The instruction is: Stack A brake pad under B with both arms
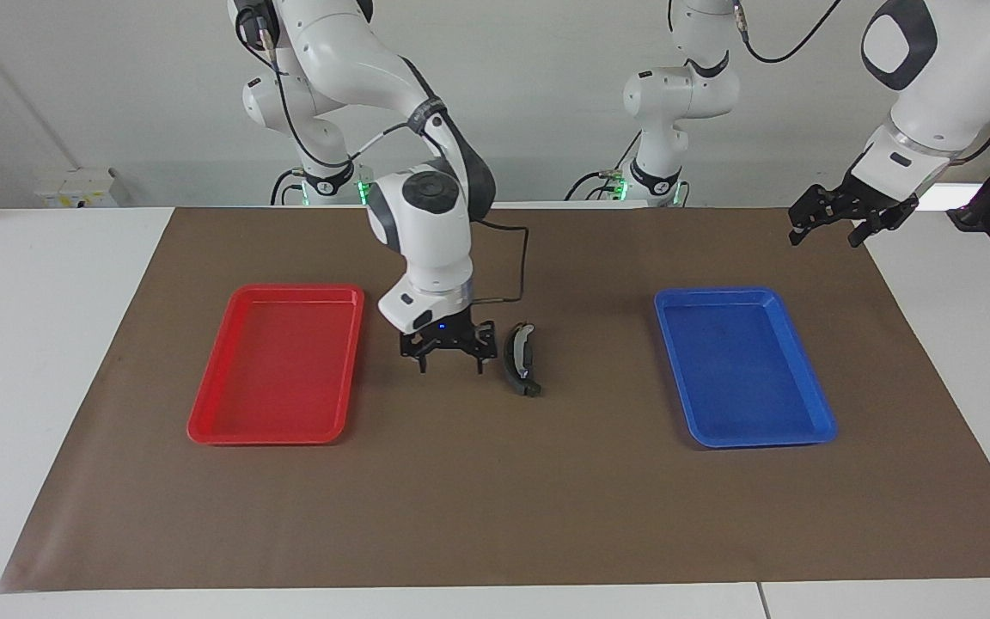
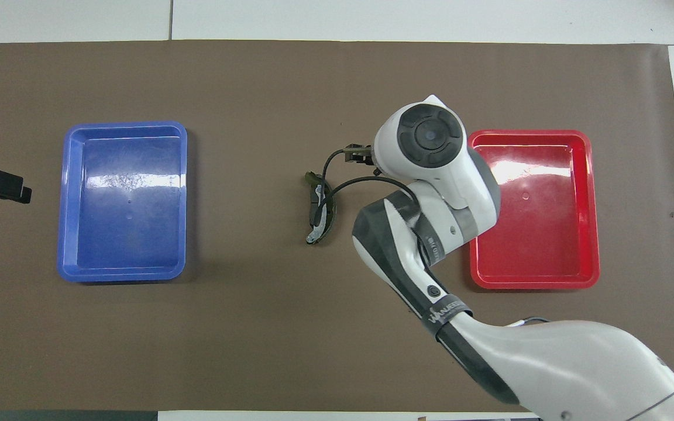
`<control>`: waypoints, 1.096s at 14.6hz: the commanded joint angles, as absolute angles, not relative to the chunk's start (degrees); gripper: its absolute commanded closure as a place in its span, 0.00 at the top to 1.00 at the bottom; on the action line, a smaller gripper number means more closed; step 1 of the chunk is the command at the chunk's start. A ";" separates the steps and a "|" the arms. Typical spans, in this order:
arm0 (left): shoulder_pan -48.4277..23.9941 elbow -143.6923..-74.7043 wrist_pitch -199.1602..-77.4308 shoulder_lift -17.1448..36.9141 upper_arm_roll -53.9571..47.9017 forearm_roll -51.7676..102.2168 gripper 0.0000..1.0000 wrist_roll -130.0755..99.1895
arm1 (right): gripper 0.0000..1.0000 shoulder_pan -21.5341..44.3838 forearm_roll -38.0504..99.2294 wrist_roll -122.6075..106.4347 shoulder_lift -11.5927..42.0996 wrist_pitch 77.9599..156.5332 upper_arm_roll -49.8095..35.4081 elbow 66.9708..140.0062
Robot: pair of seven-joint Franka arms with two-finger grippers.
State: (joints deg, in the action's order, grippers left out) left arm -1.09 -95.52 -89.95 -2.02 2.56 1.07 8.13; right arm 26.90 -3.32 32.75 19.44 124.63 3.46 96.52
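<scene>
Brown-matted counter (image 1: 495,516): my right gripper (image 1: 450,361) hangs spread and empty, curved brake shoe (image 1: 521,359) just beside it atop the short pad. My left gripper (image 1: 834,225) waits spread past the blue tray (image 1: 804,430).

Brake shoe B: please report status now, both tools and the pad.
Right tool open, empty, beside B at mat centre. Left tool open, waiting high. Pad A not distinguishable. Nothing blocking.
</scene>
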 commanded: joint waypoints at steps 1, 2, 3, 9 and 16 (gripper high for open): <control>-1.05 -96.77 -90.70 -3.25 2.55 0.26 0.98 7.47 | 1.00 21.73 -4.04 28.68 13.64 117.19 2.64 98.00; -1.05 -96.77 -90.70 -3.25 2.55 0.26 0.98 7.47 | 1.00 20.06 -4.04 27.00 12.32 113.94 2.64 98.00; -1.05 -96.77 -90.70 -3.25 2.55 0.26 0.98 7.47 | 1.00 18.47 -4.04 25.59 11.09 111.30 2.64 98.00; -1.05 -96.77 -90.70 -3.25 2.55 0.26 0.98 7.47 | 1.00 4.68 -3.08 13.91 1.86 101.53 2.11 97.73; -1.05 -96.77 -90.70 -3.25 2.55 0.26 0.98 7.47 | 1.00 -3.08 -4.04 3.52 -1.76 90.19 -0.88 92.47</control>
State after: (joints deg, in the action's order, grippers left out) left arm -1.09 -95.52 -89.95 -2.02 2.56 1.07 8.11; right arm -2.41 -3.45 4.87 -2.75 92.80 0.44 95.24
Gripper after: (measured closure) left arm 0.013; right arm 0.000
